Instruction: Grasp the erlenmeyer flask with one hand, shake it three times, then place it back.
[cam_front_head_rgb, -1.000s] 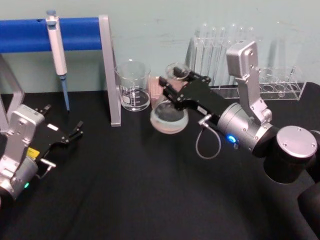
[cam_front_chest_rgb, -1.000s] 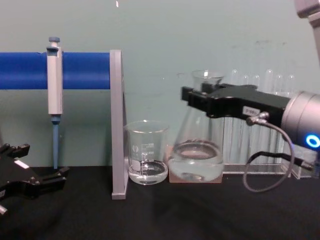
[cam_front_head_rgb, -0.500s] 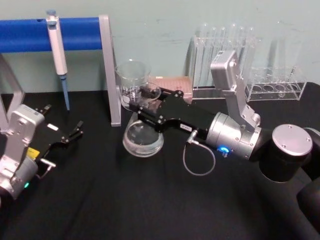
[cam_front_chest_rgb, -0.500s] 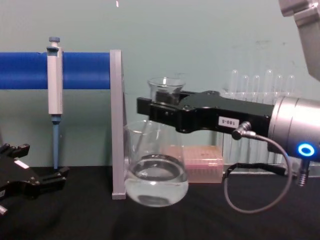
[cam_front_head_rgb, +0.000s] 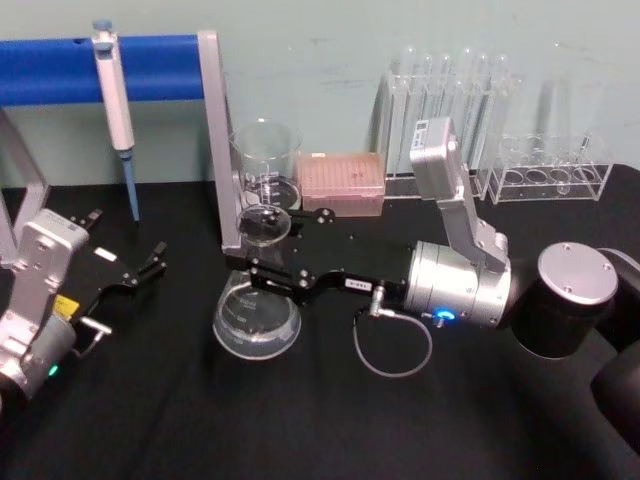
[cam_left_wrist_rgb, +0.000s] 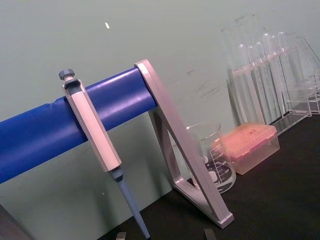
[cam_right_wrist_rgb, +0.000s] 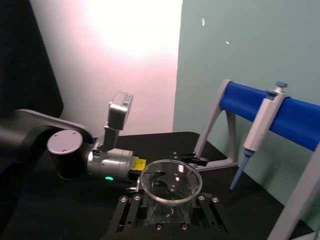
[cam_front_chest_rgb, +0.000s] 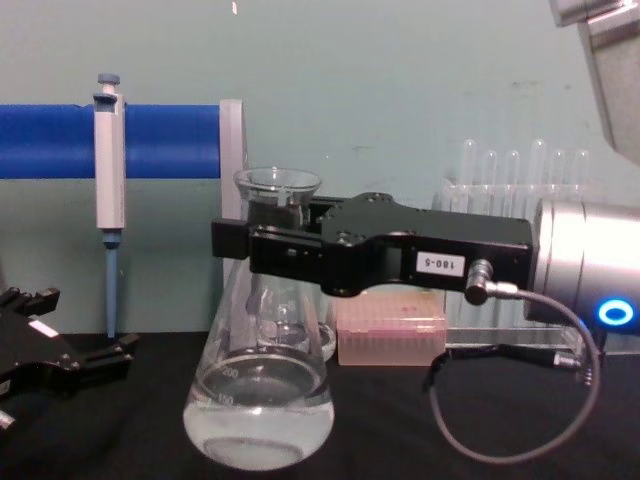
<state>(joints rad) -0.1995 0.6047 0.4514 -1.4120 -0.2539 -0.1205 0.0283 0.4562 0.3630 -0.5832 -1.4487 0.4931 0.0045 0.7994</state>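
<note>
The clear erlenmeyer flask (cam_front_chest_rgb: 258, 400) is showing faint white markings. The black right pincer (cam_front_chest_rgb: 262, 245) is wearing a white label, its silver wrist (cam_front_chest_rgb: 570, 265) glowing blue. A pink tip box (cam_front_head_rgb: 343, 180) is standing out.

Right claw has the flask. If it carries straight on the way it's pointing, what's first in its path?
Probably the left claw, open on the table dead ahead of the right claw and its flask. Heights are hard to judge, so it might pass above.
</note>
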